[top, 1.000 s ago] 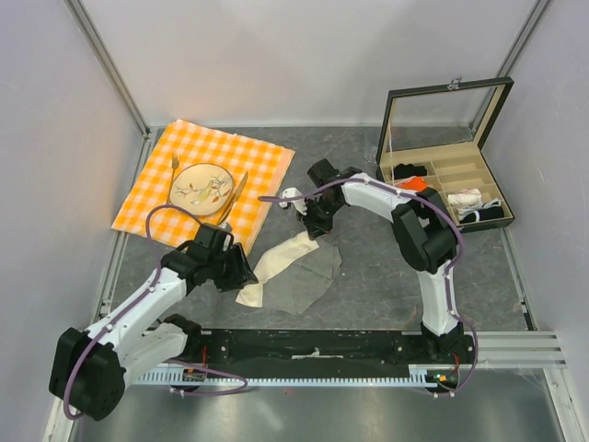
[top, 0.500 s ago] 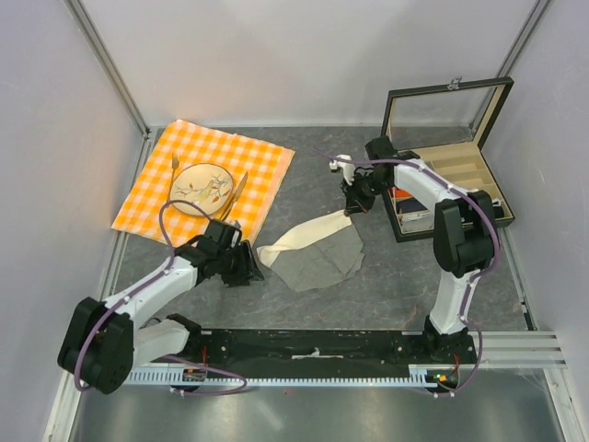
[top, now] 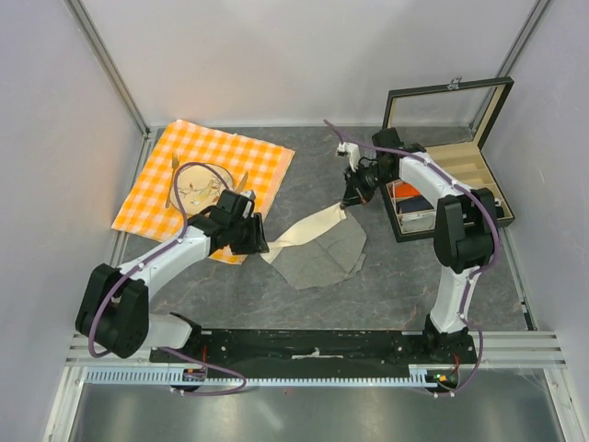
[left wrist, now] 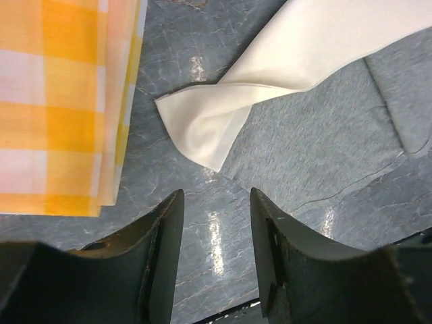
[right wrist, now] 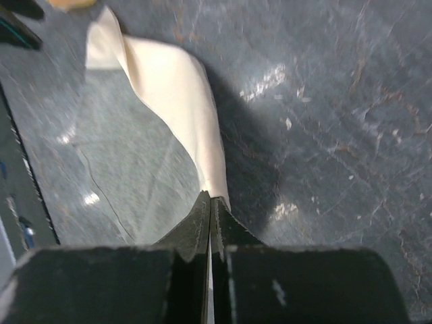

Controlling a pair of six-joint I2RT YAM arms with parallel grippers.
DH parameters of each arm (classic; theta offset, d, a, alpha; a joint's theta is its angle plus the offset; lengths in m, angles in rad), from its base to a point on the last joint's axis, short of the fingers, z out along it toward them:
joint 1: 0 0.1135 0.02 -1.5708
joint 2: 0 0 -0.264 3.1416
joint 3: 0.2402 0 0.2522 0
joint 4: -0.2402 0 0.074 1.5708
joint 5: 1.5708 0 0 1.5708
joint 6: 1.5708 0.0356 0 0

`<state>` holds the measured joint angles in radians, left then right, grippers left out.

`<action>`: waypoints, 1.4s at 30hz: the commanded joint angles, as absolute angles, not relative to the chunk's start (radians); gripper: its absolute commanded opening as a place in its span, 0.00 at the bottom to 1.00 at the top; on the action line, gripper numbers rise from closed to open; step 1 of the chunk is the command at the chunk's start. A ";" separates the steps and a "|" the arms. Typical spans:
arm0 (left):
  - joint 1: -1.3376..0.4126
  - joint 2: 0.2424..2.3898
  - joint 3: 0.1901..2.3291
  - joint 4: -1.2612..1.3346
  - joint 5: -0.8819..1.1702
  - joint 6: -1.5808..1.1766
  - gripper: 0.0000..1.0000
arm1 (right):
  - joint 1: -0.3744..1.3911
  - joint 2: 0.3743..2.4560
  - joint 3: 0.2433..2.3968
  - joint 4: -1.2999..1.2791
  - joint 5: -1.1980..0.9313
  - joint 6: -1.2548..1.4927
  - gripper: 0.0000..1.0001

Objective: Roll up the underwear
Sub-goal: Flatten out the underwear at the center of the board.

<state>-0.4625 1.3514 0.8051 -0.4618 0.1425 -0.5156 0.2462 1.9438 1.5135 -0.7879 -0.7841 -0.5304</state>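
Right gripper (right wrist: 210,208) is seen clamped shut on the far end of the cream strip (right wrist: 177,94), and that corner appears to be held lifted off the table (right wrist: 337,101). Since a second ago the underwear (top: 322,260) has been dragged rightward and away, toward the open box (top: 451,175). Left gripper (left wrist: 216,202) has been brought up after it, from lower left to the corner of the checked cloth (top: 216,166). Its jaws are held partly apart with nothing between them, just short of the strip's folded near end. Judged for the task: the garment is being tensioned and flattened; rolling is not yet begun and no roll is formed. Underwear is now laid mid-table between the two grippers, just beside the checked cloth and short of the box. The grey body is flat, with a crease line and a folded-over edge. The cream strip is run diagonally along its upper edge and twisted at the left tip.
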 commanded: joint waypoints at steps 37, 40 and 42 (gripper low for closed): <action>-0.433 1.469 1.075 -0.357 0.322 -0.315 0.58 | 0.267 2.160 1.736 -0.670 -0.354 -0.480 0.51; -0.423 1.620 1.195 -0.351 0.371 -0.267 0.58 | 0.267 2.181 1.733 -0.667 -0.347 -0.476 0.51; -0.417 1.725 1.270 -0.339 0.406 -0.238 0.58 | 0.267 2.190 1.729 -0.666 -0.345 -0.472 0.52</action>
<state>-0.4316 1.5707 1.1400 -0.3939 0.3012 -0.3592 0.2657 2.1841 1.7206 -0.6601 -0.3790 -0.4538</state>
